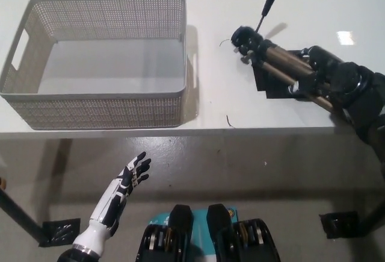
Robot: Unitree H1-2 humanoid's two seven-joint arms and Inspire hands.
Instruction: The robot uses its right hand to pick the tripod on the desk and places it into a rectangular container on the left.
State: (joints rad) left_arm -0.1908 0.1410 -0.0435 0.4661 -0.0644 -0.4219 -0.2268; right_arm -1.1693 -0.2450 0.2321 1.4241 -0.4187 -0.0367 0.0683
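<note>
1. Head view, the surface: a white desk (216,102) fills the upper half of the frame, its front edge running straight across a little below the middle. A faint bright reflection sits on it at the far right, and a small dark curl of thread or wire lies near the front edge at centre.
2. The rectangular container (99,108), a pale grey perforated basket with cut-out handles in its short ends, stands on the desk at upper left. Its white floor is bare.
3. The tripod (274,63) is at upper right, well apart from the container. Its folded legs, dark with brass-coloured sections, run diagonally down to the right. Its black head points toward the frame's centre, and a thin black handle sticks up toward the top edge. Its shadow falls on the desk just beside it.
4. The right hand (322,72), black, comes in from the right edge, its fingers wrapped around the tripod's legs.
5. The left hand (129,177), white with dark fingers, rests at lower left below the desk edge, fingers spread and holding nothing.
6. The room: below the desk edge is a pale grey floor, with dark desk legs and black foot plates at the lower left and lower right corners.
</note>
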